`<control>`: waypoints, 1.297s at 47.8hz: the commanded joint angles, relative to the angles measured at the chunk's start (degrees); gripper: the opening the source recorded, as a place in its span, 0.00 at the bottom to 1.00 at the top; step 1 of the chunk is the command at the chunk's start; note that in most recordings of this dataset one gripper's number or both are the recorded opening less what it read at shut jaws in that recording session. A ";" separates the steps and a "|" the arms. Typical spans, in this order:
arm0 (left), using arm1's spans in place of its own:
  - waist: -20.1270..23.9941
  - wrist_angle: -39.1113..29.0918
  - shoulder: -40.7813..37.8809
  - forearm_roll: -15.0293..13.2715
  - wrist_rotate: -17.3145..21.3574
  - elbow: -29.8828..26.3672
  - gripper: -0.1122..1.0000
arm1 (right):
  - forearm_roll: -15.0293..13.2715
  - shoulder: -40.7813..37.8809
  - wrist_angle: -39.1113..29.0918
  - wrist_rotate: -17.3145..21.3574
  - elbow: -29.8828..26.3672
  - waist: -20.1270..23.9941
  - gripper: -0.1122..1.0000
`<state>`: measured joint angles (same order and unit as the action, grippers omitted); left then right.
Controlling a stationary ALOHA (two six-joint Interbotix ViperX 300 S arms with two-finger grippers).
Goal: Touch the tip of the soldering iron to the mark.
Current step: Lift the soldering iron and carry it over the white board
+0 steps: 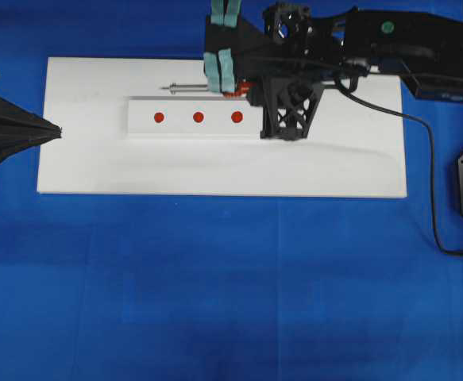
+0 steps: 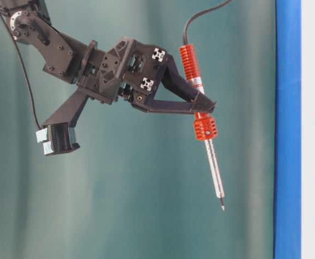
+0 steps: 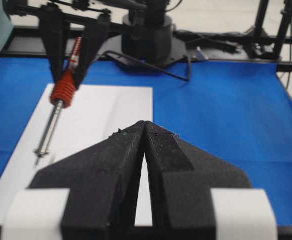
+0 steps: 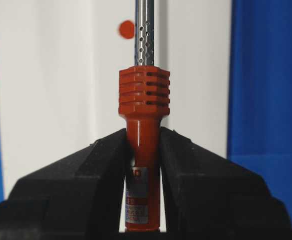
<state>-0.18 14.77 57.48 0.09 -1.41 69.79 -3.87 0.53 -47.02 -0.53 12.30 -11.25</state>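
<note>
Around: blue table cover (image 1: 215, 302), flat white board (image 1: 80, 159) on it, raised white block (image 1: 140, 119) on board w/ three round red dots in a row. Middle red dot, the mark (image 1: 198, 117), uncovered, nothing on it. Black cord (image 1: 431, 159) loops off board's right edge. Left gripper (image 1: 56, 131) parked at board's left edge, fingers together, holding nothing, well apart from block.

Slim soldering iron w/ orange-red handle, ribbed collar, silver shaft (image 2: 207, 129) clamped at handle between right gripper (image 4: 143, 150) fingers, collar just ahead of fingertips. In overhead view long axis parallel to dot row, just beyond block's far edge, pointing left. Held in air, shaft slanting downward in table-level view. Small dark tip (image 2: 222, 206) clear of block, not touching mark.
</note>
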 commanded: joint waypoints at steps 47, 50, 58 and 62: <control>-0.18 0.35 -0.09 0.00 0.00 -0.62 0.12 | 1.93 -1.93 -12.04 -0.97 -3.16 -0.26 0.16; -0.18 0.35 0.00 0.00 0.00 -0.62 0.12 | 1.93 -2.02 -11.95 -0.88 -3.16 -0.26 0.16; -0.18 0.35 0.09 0.00 0.00 -0.62 0.12 | 1.93 -2.02 -10.81 -0.79 -3.16 -0.26 0.16; -0.09 0.35 0.09 0.00 0.00 -0.62 0.12 | 1.85 -2.20 -9.93 -0.88 -3.25 -0.26 0.16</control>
<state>-0.26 14.85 57.74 0.09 -1.41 69.79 -1.93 -2.20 -57.92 -1.41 10.63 -11.51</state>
